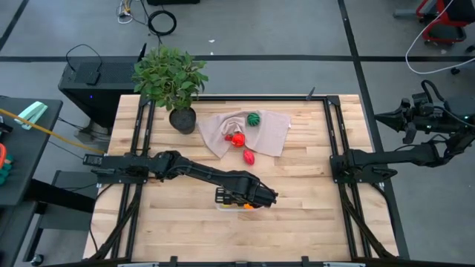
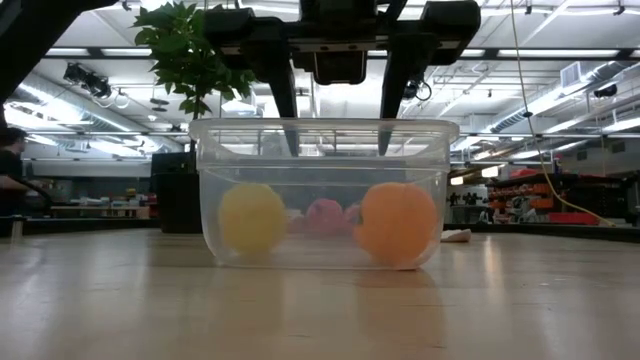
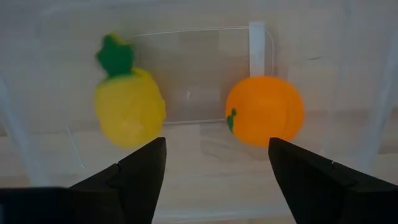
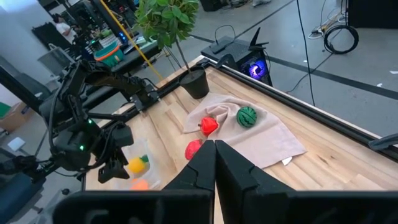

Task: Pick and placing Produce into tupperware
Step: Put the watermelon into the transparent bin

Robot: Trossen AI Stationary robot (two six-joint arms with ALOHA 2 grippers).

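At about six o'clock on the wooden bench (image 1: 312,222), a little in front of its middle, sits the clear container (image 2: 320,190), and the left hand (image 1: 256,199) hangs directly over it with its two dark fingers (image 3: 140,171) spread apart and nothing between them. Inside the container lie two pieces of the produce: a yellow toy pineapple (image 3: 129,112) with a green top and an orange toy fruit (image 3: 265,111), set apart from each other on the clear floor. From the level view the finger tips reach down just inside the rim, above the gap between the two toys.

Toward twelve o'clock on the bench a beige cloth (image 1: 249,133) lies rumpled. A dark green round toy (image 1: 254,119) rests on its far part, a red toy (image 1: 237,139) sits on the cloth near its middle, and a second red toy (image 1: 249,156) lies at the cloth's near edge. A leafy potted plant (image 1: 172,81) stands at the cloth's ten o'clock side, by the bench's far corner.

Off the three o'clock edge of the bench the right hand (image 4: 215,152) waits, raised, its fingers pressed together and holding nothing.
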